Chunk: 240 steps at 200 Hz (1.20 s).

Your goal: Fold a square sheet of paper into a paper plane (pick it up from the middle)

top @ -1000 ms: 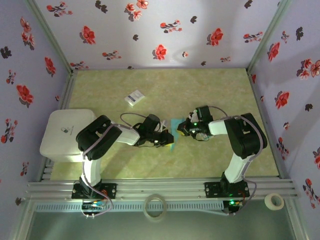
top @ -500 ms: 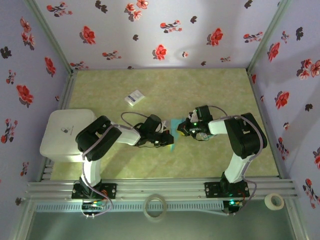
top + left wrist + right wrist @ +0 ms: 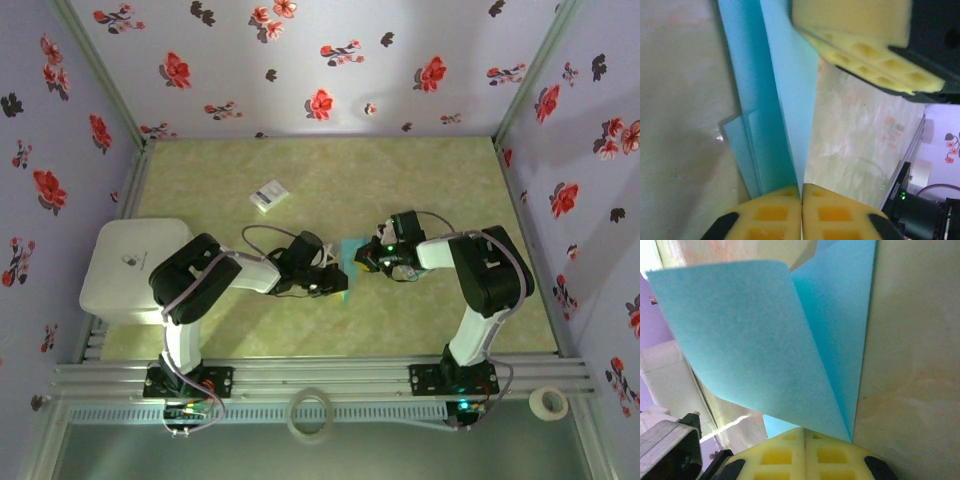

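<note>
The teal sheet of paper (image 3: 349,249), folded into long narrow layers, lies mid-table between my two arms. In the left wrist view its layers (image 3: 785,100) run lengthwise, and one pale edge goes straight into the seam of my left gripper (image 3: 801,192), which is shut on it. The right gripper's yellow pads (image 3: 860,45) show at the paper's far end there. In the right wrist view a large flap (image 3: 750,340) curls up off the table and comes down into the pressed-together pads of my right gripper (image 3: 804,436). From above, the left gripper (image 3: 336,280) and right gripper (image 3: 366,257) face each other across the paper.
A small printed card (image 3: 268,194) lies on the mat behind the left arm. A white box (image 3: 128,262) stands at the left edge. Two tape rolls (image 3: 310,413) (image 3: 548,402) rest on the front rail. Flowered walls enclose the table.
The left arm has shifted very slightly; the right arm and the paper stay where they were.
</note>
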{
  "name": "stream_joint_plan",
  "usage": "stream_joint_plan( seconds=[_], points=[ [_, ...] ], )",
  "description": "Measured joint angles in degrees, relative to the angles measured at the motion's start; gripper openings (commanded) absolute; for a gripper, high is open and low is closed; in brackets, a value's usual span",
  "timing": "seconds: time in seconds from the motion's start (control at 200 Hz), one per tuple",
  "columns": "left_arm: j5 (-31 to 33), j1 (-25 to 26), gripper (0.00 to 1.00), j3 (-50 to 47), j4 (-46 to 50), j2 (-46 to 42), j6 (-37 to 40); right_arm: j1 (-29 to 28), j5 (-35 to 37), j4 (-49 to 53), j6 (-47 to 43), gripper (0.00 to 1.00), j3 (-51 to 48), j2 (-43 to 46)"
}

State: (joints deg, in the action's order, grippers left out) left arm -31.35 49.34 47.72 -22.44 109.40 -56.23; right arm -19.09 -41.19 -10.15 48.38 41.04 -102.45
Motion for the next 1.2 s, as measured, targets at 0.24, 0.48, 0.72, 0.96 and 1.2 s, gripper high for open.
stream_joint_plan(
  seconds=[0.24,0.48,0.72,0.96,1.2],
  points=[
    [0.28,0.17,0.03,-0.07,0.17,-0.09,0.31,0.00,0.02,0.22,0.00,0.03,0.09,0.00],
    [0.26,0.96,0.02,-1.22,0.72,-1.25,0.98,0.00,0.04,0.26,0.00,0.03,0.09,0.00],
    [0.55,1.18,0.03,-1.97,0.09,-1.53,1.11,0.00,0.24,0.42,0.00,0.03,0.15,0.00],
    [0.76,1.62,0.00,-3.23,-0.04,-2.47,1.14,0.00,0.28,0.42,0.00,0.02,0.15,0.00],
    [0.31,2.05,0.12,-3.96,0.04,-3.28,1.20,-0.02,0.42,0.42,0.02,0.02,0.15,0.00]
  ],
)
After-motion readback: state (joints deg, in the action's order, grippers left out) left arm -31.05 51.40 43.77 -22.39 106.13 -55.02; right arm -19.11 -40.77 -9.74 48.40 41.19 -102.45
